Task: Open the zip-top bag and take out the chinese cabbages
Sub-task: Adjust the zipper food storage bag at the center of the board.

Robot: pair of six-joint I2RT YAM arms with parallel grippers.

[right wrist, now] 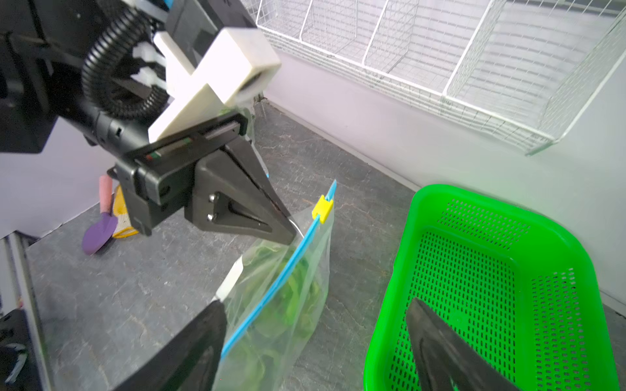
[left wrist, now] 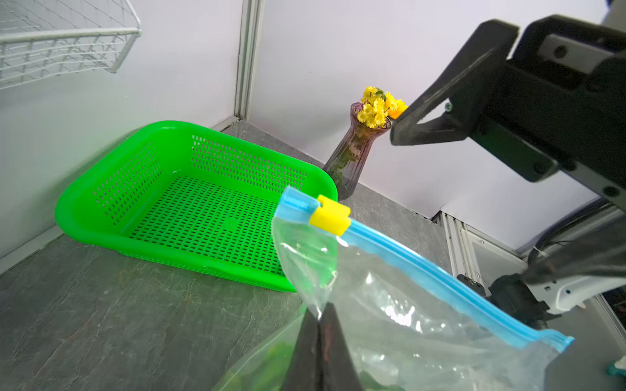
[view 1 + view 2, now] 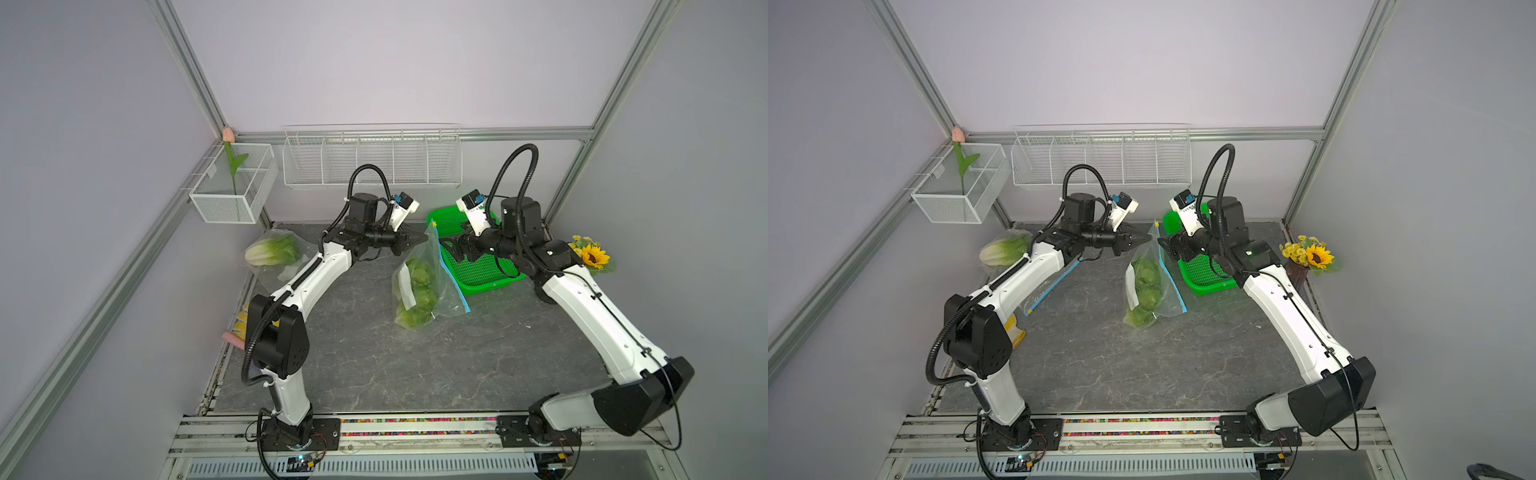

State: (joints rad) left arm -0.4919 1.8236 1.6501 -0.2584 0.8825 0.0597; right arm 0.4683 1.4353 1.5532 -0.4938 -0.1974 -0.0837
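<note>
Two risks stood out to me. My left gripper (image 3: pixel 422 238) had only a thin pinch of clear film just below the yellow slider (image 2: pixel 330 215). With the chinese cabbages (image 3: pixel 419 291) weighing down the zip-top bag (image 3: pixel 446 291), I judged that film could slide free and let the bag slump. The second lay with my right gripper (image 3: pixel 453 249). If it closed off target, it could catch loose plastic or the blue zip strip (image 2: pixel 440 281) instead of the slider, or knock the green basket (image 2: pixel 128 182) just beside the bag.

My left jaws were pressed together, clamped on the bag near its raised corner, so the bag hung slanted, its lower end seemingly resting on the table (image 3: pixel 374 374). My right jaws stood wide apart and held nothing. In the right wrist view one finger sat by the bag and the other over the basket. The cabbages were inside the bag, bunched low. I could not tell whether the seal had parted.
</note>
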